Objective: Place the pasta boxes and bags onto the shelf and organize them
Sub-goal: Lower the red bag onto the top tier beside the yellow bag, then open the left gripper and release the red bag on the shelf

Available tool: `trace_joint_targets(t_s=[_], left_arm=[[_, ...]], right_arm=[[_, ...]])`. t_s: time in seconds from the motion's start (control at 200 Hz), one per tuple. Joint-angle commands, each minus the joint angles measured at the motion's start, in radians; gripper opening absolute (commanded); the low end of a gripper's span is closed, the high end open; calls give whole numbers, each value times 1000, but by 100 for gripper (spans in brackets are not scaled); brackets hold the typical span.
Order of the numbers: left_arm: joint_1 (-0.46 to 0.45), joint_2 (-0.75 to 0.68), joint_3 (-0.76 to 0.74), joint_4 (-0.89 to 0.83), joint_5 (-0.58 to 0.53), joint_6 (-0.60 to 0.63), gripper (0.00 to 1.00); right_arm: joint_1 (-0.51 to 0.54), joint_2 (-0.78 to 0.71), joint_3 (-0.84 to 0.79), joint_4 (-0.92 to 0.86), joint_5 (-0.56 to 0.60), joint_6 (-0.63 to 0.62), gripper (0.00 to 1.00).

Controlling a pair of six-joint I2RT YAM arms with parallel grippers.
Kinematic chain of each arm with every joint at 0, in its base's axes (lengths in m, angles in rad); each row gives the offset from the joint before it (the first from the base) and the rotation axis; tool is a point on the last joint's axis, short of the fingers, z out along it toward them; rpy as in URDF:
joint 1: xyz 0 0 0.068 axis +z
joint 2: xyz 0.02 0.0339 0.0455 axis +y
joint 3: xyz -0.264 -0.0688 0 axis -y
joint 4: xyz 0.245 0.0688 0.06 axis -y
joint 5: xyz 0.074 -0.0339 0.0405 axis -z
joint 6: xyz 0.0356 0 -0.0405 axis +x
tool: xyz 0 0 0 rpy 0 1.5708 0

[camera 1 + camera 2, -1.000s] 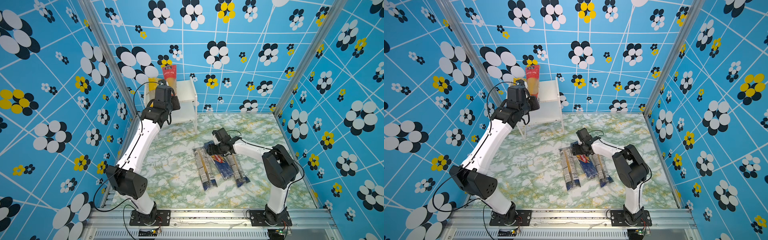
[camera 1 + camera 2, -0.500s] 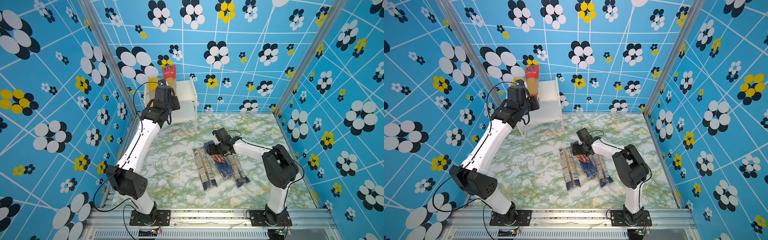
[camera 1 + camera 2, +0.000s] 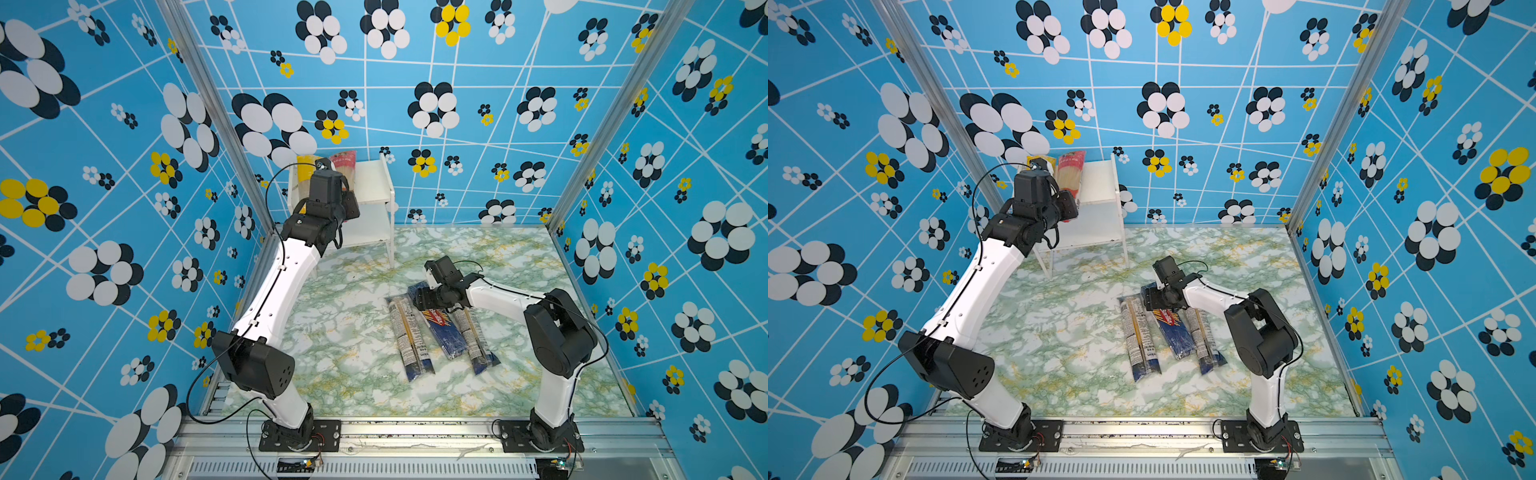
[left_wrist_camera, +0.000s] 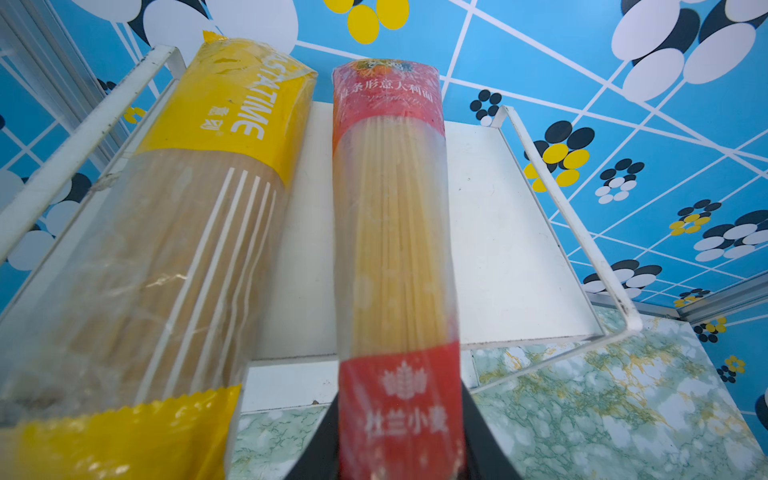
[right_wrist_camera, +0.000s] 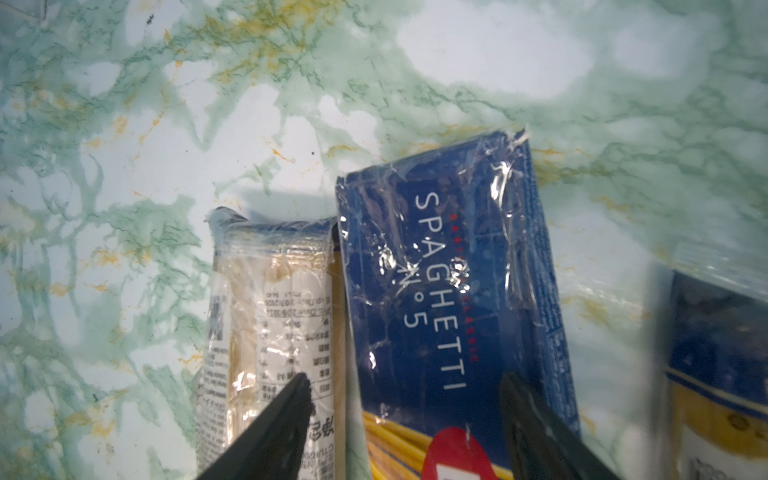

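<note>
Pasta bags, one yellow bag (image 4: 187, 208) and one red bag (image 4: 392, 232), lie lengthwise on the top board of the white two-tier shelf (image 3: 374, 178), which stands at 11 o'clock on the marbled tabletop (image 3: 332, 332), close to the back wall. The yellow bag runs along the board's 9 o'clock rail. The red bag lies just beside it down the middle, apart from it by a strip of white board, with more board showing on its 3 o'clock side. Both bags' far ends poke past the board's rear edge. The left gripper (image 4: 400, 390) is clamped on the red bag's near end, which overhangs the front edge, with a dark finger (image 4: 482, 440) pressed to each side of the wrapper. Just off the tabletop's middle, toward 4 o'clock, three more packs lie side by side, their long axes running roughly 12 to 6: a dark blue box (image 3: 440, 328) printed "SPAGHETTI N°5", flanked at 9 o'clock by a slim text-covered bag (image 3: 409, 340) and at 3 o'clock by a second slim bag (image 3: 473, 336). At their 12 o'clock ends the box touches the 9 o'clock bag. The right gripper (image 5: 404, 378) hangs over those ends with jaws spread and nothing between them, one fingertip above the slim bag, the other above the box. Whether either tip touches cannot be told.
</note>
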Motion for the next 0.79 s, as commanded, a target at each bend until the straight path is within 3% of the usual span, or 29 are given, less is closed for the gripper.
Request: trace_joint_targets(t_s=[0.0, 0.48, 0.77, 0.79], left_arm=[[-4, -32, 41, 163, -30, -2, 32], [-6, -37, 23, 168, -34, -9, 32], [-1, -38, 14, 177, -44, 2, 42], [-2, -38, 14, 179, -45, 2, 48]], right_arm=[[-13, 56, -53, -82, 5, 6, 74], [-14, 54, -55, -82, 3, 8, 75], [-14, 46, -54, -103, 6, 3, 75], [-14, 46, -53, -104, 6, 4, 76]])
